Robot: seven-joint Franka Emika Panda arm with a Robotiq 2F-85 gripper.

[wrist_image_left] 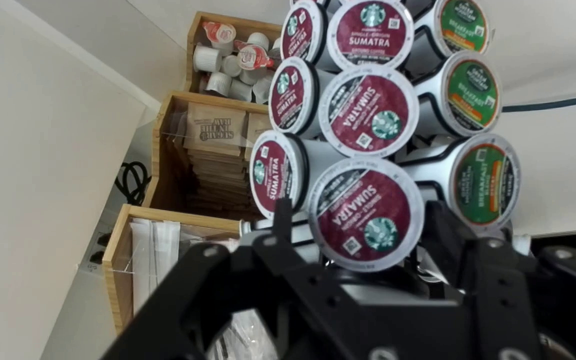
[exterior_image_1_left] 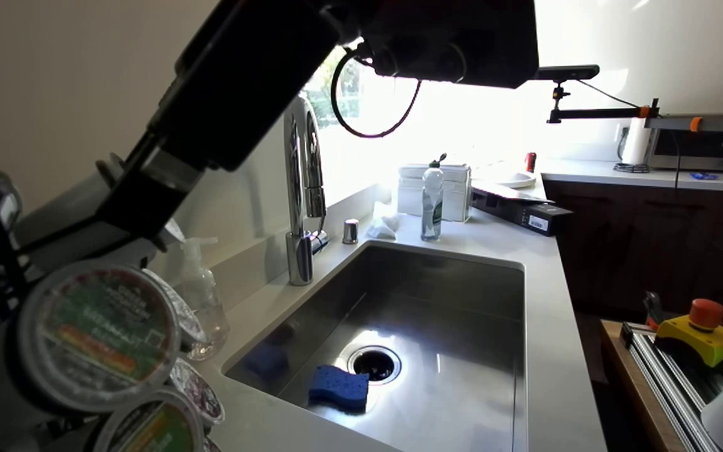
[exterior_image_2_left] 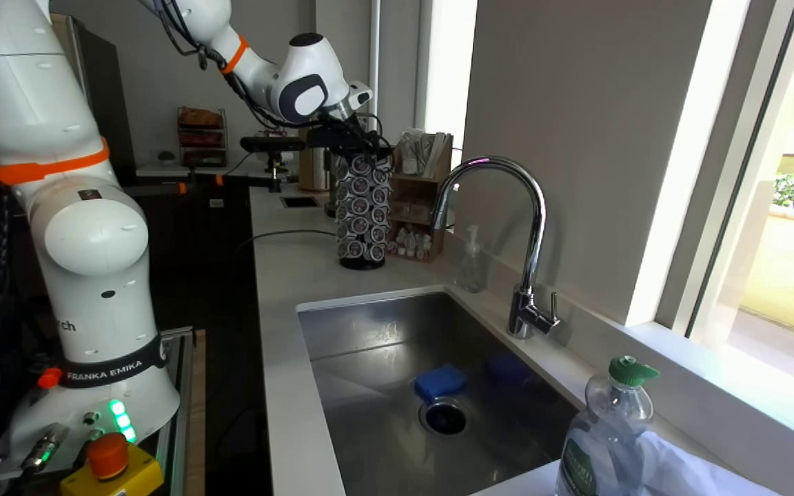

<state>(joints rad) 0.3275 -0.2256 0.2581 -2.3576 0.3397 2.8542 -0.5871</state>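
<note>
In the wrist view my gripper [wrist_image_left: 360, 220] stands open, its black fingers on either side of a maroon Sumatra coffee pod [wrist_image_left: 368, 215]. A gap shows between the left finger [wrist_image_left: 282, 225] and the pod's rim; the right finger is close to the rim, and contact there cannot be told. More Sumatra pods and green Breakfast Blend pods [wrist_image_left: 485, 182] sit around and above it on the rack. In an exterior view the tall pod rack [exterior_image_2_left: 361, 207] stands on the counter, with the gripper at its top. Large green-labelled pods [exterior_image_1_left: 98, 333] fill the near left of an exterior view.
Beside the rack is a wooden organizer [wrist_image_left: 168, 155] with creamers, sugar packets and wrapped items. The sink [exterior_image_2_left: 369, 427] holds a blue sponge [exterior_image_2_left: 440, 382] near the drain. A tall faucet [exterior_image_2_left: 535, 227], a pump bottle [exterior_image_2_left: 471, 262] and a dish soap bottle [exterior_image_2_left: 607, 427] stand around it.
</note>
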